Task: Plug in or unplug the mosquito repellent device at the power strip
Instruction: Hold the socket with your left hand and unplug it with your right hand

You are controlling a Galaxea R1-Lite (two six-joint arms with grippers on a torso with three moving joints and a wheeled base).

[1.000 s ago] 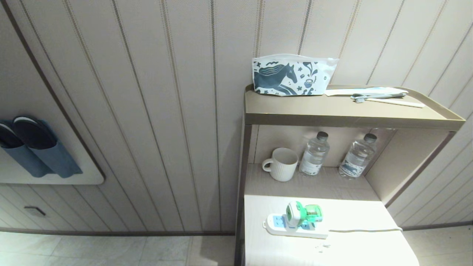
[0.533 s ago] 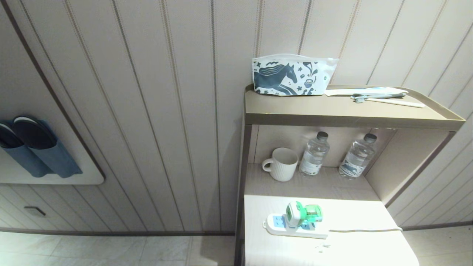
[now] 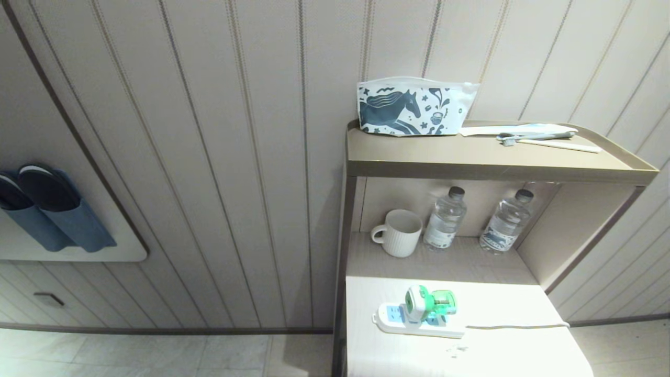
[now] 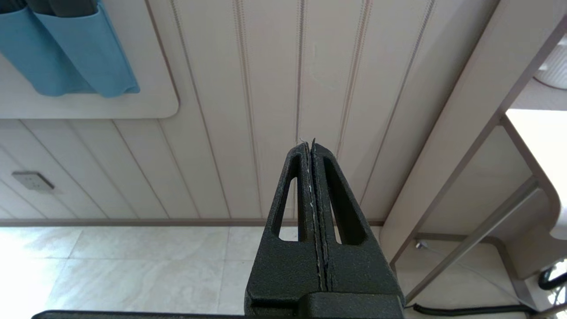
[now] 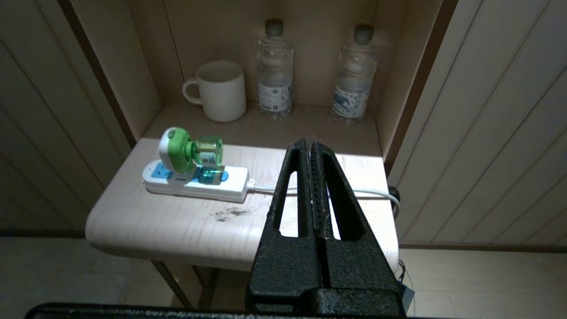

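The green-and-white mosquito repellent device (image 3: 426,303) (image 5: 188,148) stands plugged into the white power strip (image 3: 413,322) (image 5: 195,181), which lies on the low pale table (image 3: 502,309) below the shelf. Its bottle points toward the cord end. Neither arm shows in the head view. In the right wrist view my right gripper (image 5: 310,144) is shut and empty, hovering in front of the table, well away from the strip on its cord side. My left gripper (image 4: 310,144) is shut and empty over the floor beside the shelf unit, facing the wall.
A white cord (image 5: 376,192) runs from the strip off the table's edge. A white mug (image 3: 399,233) and two water bottles (image 3: 445,219) (image 3: 507,222) stand in the recess behind. A horse-print pouch (image 3: 413,107) and a toothbrush (image 3: 544,139) lie on the top shelf (image 3: 471,157).
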